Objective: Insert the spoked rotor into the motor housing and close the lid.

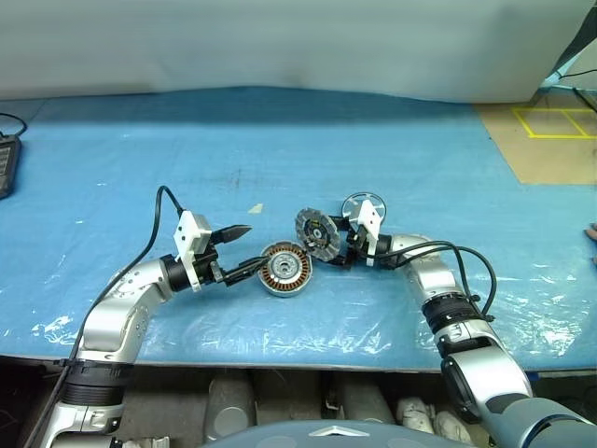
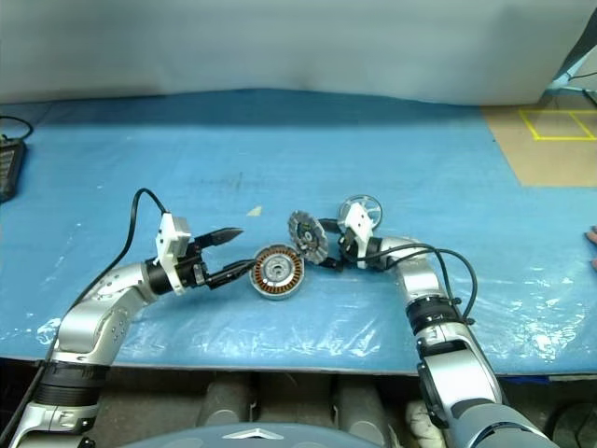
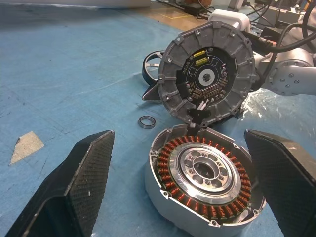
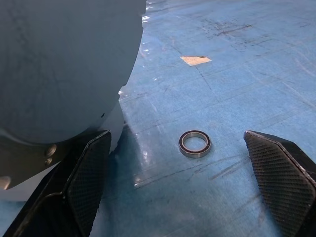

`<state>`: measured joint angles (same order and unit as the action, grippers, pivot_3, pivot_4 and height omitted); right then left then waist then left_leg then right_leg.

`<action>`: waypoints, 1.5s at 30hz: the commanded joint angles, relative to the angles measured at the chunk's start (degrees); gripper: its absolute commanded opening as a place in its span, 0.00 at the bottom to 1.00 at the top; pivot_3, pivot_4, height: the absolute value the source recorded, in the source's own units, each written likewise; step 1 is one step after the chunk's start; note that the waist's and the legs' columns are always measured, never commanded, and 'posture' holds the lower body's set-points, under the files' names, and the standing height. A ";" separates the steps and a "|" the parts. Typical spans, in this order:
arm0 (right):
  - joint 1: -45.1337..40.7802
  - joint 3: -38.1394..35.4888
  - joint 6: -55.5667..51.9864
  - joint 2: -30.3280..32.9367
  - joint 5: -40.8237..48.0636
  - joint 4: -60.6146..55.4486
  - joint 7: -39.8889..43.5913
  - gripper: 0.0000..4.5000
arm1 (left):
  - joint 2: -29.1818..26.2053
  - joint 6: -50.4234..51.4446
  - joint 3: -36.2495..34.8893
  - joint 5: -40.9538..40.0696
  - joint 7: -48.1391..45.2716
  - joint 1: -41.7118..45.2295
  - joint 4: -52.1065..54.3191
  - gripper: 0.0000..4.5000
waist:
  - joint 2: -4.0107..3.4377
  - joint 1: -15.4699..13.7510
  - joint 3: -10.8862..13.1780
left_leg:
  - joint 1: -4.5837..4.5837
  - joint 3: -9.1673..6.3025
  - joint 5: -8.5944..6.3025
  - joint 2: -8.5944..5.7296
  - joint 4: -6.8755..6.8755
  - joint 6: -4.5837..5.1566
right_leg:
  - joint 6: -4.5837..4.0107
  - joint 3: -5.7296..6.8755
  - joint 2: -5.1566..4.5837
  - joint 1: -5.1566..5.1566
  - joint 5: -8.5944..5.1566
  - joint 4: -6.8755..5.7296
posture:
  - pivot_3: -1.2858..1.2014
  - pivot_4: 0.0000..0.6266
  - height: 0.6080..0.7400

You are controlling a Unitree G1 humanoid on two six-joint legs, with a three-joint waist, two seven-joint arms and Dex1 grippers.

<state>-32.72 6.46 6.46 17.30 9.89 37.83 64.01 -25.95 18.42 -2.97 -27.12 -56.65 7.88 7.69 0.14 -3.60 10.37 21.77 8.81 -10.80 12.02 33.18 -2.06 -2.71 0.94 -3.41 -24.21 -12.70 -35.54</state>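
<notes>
My left gripper (image 1: 244,250) sits with its fingers spread wide, the motor housing (image 1: 284,268) on the blue sheet (image 1: 401,168) just ahead of the tips, copper windings facing up. My right gripper (image 1: 338,245) shows its fingers apart too; the lid (image 1: 318,233) stands tilted on edge at its tips, its lower rim over the housing's far edge, but I cannot tell whether it is gripped. The spoked rotor (image 1: 364,205) lies behind the right wrist. A small ring (image 4: 194,143) rests nearby.
</notes>
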 commanded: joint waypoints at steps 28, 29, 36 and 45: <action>-5.10 0.54 8.13 -3.03 -6.19 13.71 -5.71 0.25 | -1.09 -3.65 -0.85 -0.39 1.04 -1.55 0.91 0.99 | -0.01 0.56 -0.04 | -0.27 0.03 -0.11 0.03 0.07 -0.17 | -0.03 -0.01 -0.02 0.24 -0.01 -0.14 | 0.52 0.24 1.00; -5.09 0.51 8.14 -3.01 -6.21 13.74 -5.74 0.25 | -1.08 -3.70 -0.80 -0.37 1.07 -1.52 0.87 0.99 | -0.01 0.56 -0.04 | -0.27 0.03 -0.11 0.03 0.07 -0.17 | -0.03 -0.01 -0.02 0.24 -0.01 -0.14 | 0.52 0.24 1.00; -4.31 0.16 8.50 -0.78 -6.56 12.36 -6.51 0.00 | -0.74 -4.44 -0.71 -0.27 1.13 -1.09 0.29 0.99 | -0.01 0.51 -0.05 | -0.27 0.04 -0.11 0.02 0.08 -0.17 | -0.03 -0.01 -0.03 0.25 -0.01 -0.13 | 0.52 0.24 1.00; -3.46 -0.78 6.56 -0.10 -3.87 8.61 -4.88 0.00 | -0.30 -5.19 -0.11 -0.03 0.92 -0.43 -0.97 0.99 | -0.01 0.53 -0.05 | -0.27 0.05 -0.12 0.04 0.06 -0.18 | -0.03 -0.01 -0.01 0.23 -0.02 -0.10 | 0.52 0.24 1.00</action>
<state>-37.13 6.74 14.49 17.26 4.70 47.79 58.19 -26.28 14.56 -2.93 -26.89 -55.69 6.79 6.16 0.13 -3.06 10.33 21.51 8.87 -10.91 12.07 33.24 -2.23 -2.74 0.93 -3.42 -23.98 -12.71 -35.63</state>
